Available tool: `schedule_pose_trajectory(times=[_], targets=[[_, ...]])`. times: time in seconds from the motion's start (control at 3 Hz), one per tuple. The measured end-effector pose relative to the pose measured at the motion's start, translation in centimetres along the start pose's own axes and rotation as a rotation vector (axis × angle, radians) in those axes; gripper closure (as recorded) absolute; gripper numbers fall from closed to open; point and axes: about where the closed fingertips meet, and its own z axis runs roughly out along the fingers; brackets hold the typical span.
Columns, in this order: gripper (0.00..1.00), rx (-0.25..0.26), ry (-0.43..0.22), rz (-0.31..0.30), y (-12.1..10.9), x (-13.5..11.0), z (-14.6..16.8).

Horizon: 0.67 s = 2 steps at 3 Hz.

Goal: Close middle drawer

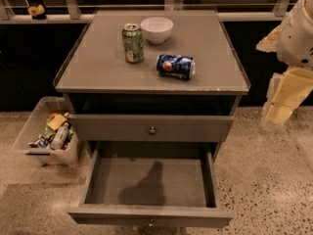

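The middle drawer point(149, 182) of the grey cabinet is pulled far out toward me. Its wide shallow tray is bare, and a dark shadow lies across its floor. Its slim front panel point(146, 216) sits at the bottom of the view, with a small round knob point(150, 223) at centre. Above it, a closed drawer front point(195, 128) with a taller panel has its own knob point(152, 129). My arm point(296, 33) hangs at the right edge. The gripper point(279, 109) is to the right of the cabinet, clear of the drawer, well above the height of the cabinet top.
On the cabinet top point(98, 67) stand a green can point(132, 43) and a white bowl point(156, 29), and a blue can point(175, 66) lies on its side. A clear plastic bin point(49, 131) of rubbish sits on the floor at the left. A railing runs behind.
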Motion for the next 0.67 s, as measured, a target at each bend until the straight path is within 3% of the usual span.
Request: schedule_pose_trajectory(times=[0.33, 0.67], targets=[[0.00, 0.000, 0.000, 0.000, 0.0, 0.0, 0.0], [0.00, -0.002, -0.007, -0.055, -0.3, -1.5, -1.2]])
